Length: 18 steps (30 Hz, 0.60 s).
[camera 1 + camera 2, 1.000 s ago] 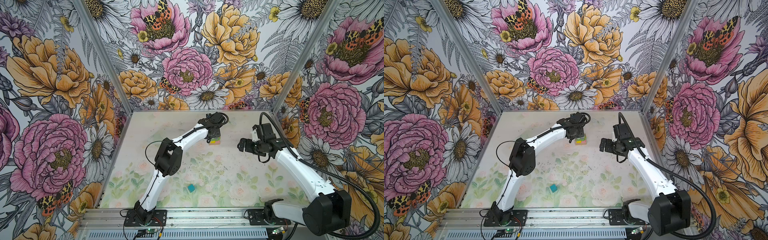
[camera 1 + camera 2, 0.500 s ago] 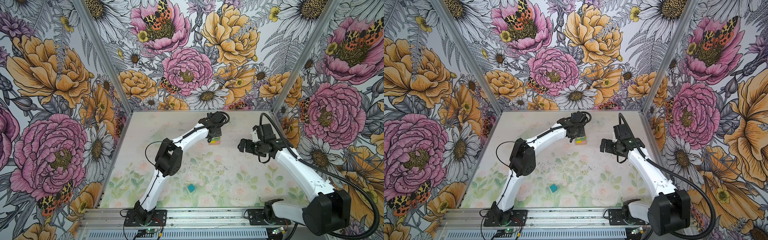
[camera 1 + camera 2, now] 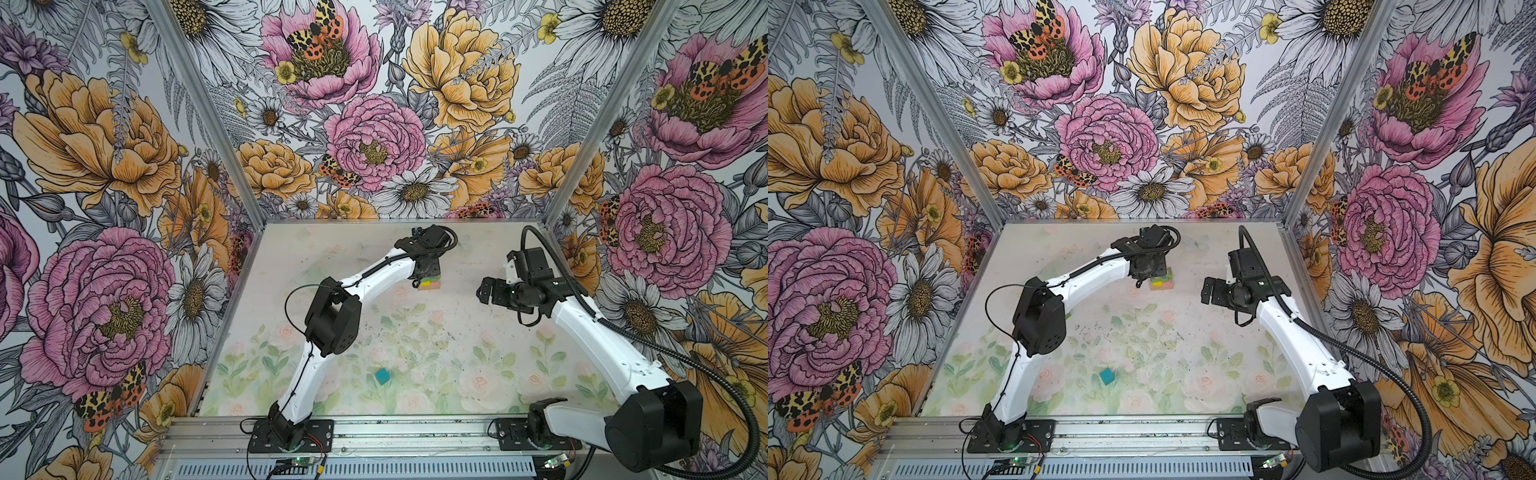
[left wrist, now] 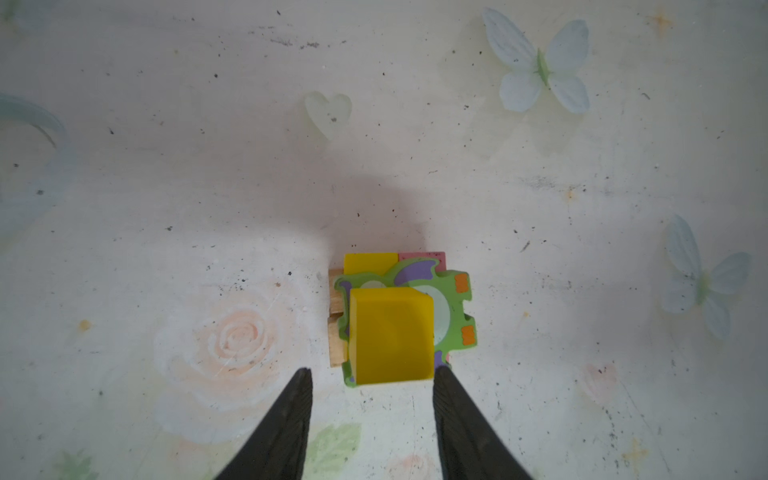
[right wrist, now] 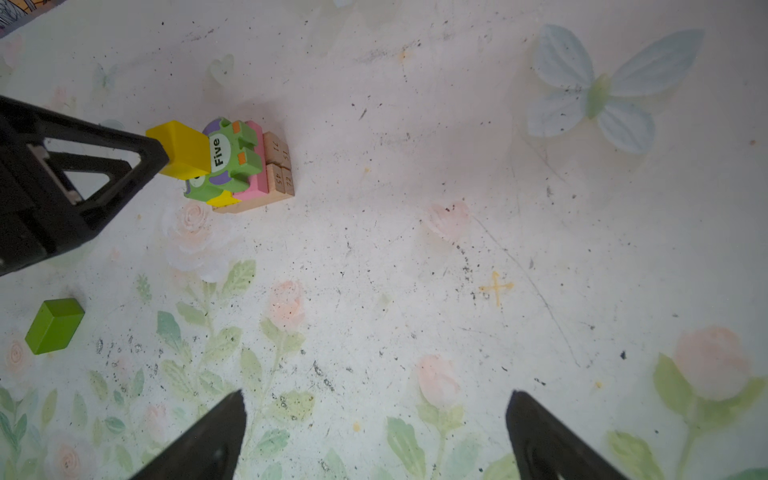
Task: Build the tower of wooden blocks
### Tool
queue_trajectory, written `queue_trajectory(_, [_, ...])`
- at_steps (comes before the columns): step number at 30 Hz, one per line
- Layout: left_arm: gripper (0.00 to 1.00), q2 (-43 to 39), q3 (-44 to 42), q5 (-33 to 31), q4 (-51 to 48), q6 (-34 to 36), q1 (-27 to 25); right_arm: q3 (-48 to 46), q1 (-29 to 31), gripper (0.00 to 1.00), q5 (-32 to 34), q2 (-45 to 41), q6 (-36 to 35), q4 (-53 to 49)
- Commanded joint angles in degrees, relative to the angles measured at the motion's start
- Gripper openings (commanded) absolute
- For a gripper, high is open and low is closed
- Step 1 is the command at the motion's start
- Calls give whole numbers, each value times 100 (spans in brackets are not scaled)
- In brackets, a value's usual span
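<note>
The wood block tower (image 3: 430, 285) (image 3: 1163, 284) stands at the back middle of the table. It has tan planks (image 5: 279, 166) at the base, then a pink slab (image 5: 254, 183) and a yellow bar (image 4: 370, 262). A green figure piece (image 5: 232, 160) lies on those, and a yellow cube (image 4: 388, 334) (image 5: 183, 149) sits on top. My left gripper (image 4: 374, 372) (image 3: 429, 275) hangs over the tower, open. Its jaws straddle the yellow cube with a gap on one side. My right gripper (image 5: 376, 395) (image 3: 484, 291) is open and empty, to the right of the tower.
A teal cube (image 3: 382, 375) (image 3: 1107, 376) lies alone near the front middle of the table. A lime green block (image 5: 54, 326) lies on the table near the left arm. Flowered walls close in the back and both sides.
The left gripper has stayed over the tower with hardly any shift. The right arm has not moved.
</note>
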Motion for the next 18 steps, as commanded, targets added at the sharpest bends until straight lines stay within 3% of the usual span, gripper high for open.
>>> queue_trajectory(1, [52, -958, -174, -348, 41, 196, -141, 67, 15, 100, -99, -299, -23, 79])
queue_trajectory(5, [54, -1884, -937, -604, 230, 263, -163, 126, 263, 100, -126, -371, 100, 73])
queue_trajectory(11, [60, -4009, -3150, -774, 967, 73, -130, 442, 1204, 95, 250, -99, 395, -9])
queue_trajectory(18, [91, -6080, -5265, -769, 1112, -273, -157, 714, 2252, 91, 555, 499, 762, 0])
